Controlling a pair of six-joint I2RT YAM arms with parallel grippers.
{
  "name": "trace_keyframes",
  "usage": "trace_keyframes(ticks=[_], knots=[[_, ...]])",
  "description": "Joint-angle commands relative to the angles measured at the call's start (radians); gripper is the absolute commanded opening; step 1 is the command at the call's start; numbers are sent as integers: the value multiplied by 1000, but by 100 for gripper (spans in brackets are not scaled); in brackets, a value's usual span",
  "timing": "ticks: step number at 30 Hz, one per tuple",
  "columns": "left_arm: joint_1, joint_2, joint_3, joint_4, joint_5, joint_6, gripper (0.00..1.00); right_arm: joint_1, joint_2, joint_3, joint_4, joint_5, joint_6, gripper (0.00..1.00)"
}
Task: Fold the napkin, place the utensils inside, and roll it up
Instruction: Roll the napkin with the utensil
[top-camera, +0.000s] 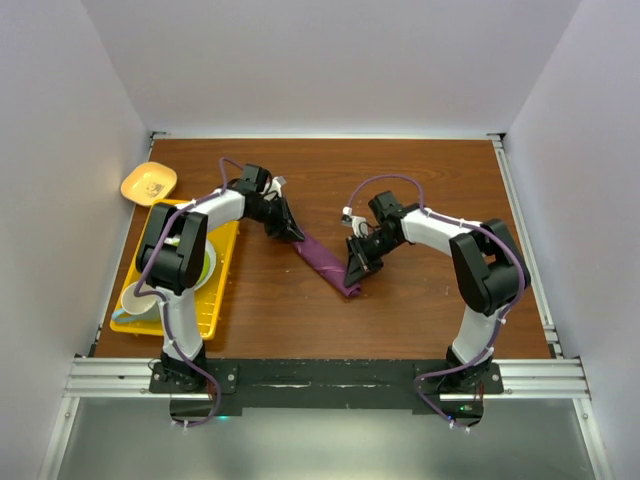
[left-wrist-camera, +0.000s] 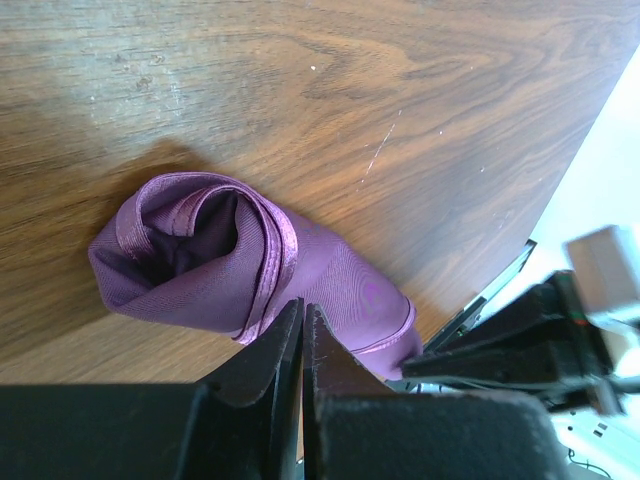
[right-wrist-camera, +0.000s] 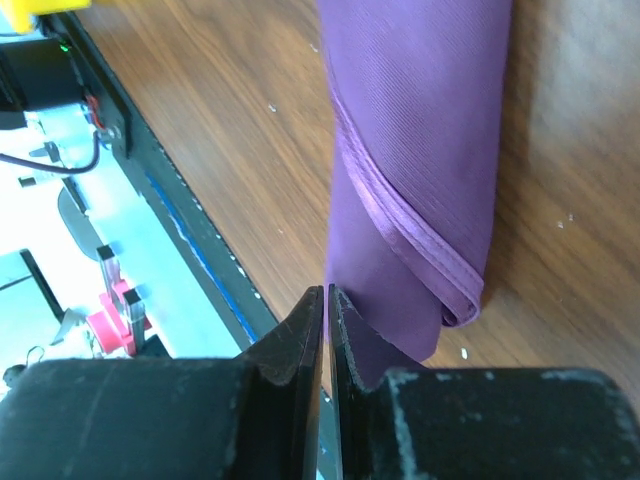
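Plum-purple napkin (top-camera: 325, 265), a slim roll

Plum napkin (top-camera: 325, 262) rolled tight, lying diagonally mid-table.

A robotics lab test cell, seen from above. Plain white walls (top-camera: 60, 150) box in my wood-grain table (top-camera: 420, 170) on three sides. At 6 o'clock, my left arm (top-camera: 170, 255) and right arm (top-camera: 485, 265) are bolted to a black plate (top-camera: 320, 375) on an aluminium rail (top-camera: 560, 378). Purple cables (top-camera: 385, 182) loop along both arms. A yellow tray (top-camera: 222, 290) of dishes (top-camera: 208, 265) sits at 9 o'clock.
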Motion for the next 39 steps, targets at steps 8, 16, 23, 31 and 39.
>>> trace_keyframes(ticks=[8,16,23,31,39], knots=[[0,34,52,-22,21,41,8,-16,-12,17,-22,19,-27,10],[-1,13,82,-43,18,45,8,-11,-70,-27,-23,-61,-1,11],[-1,13,82,-46,21,47,8,-19,-75,-151,79,-44,17,11],[-3,-42,131,-117,-11,65,8,-17,-105,-69,-12,-4,-4,18],[-6,-212,81,-160,-95,77,9,-13,-171,144,-131,138,-53,59]])
